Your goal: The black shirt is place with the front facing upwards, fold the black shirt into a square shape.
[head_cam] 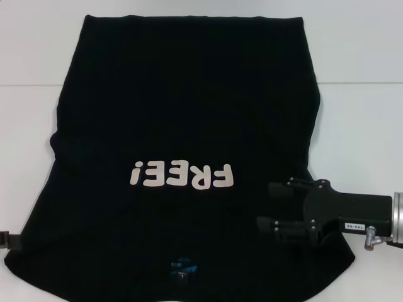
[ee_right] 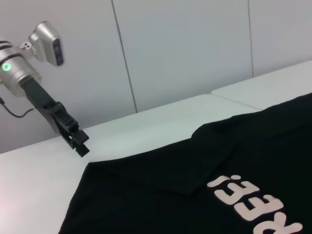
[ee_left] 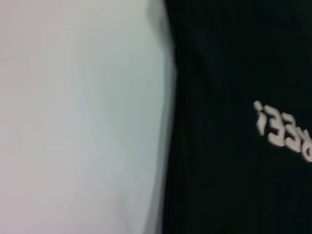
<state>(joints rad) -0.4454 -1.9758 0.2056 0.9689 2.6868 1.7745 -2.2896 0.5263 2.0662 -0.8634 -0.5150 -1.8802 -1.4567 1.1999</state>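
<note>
You are looking at the black shirt (head_cam: 182,126) lying flat on the white table (head_cam: 365,113), lettering up, with both sleeves apparently already tucked in. Your right gripper (head_cam: 267,204) is hovering over its right shoulder, fingers apart; the left gripper (ee_right: 80,146), fingers apart, is moving in at the opposite edge. Next you are probably needing both shoulders pinched.

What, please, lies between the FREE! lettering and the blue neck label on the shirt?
Only plain fabric of the black shirt separates the lettering from the neck label, per the head view.
</note>
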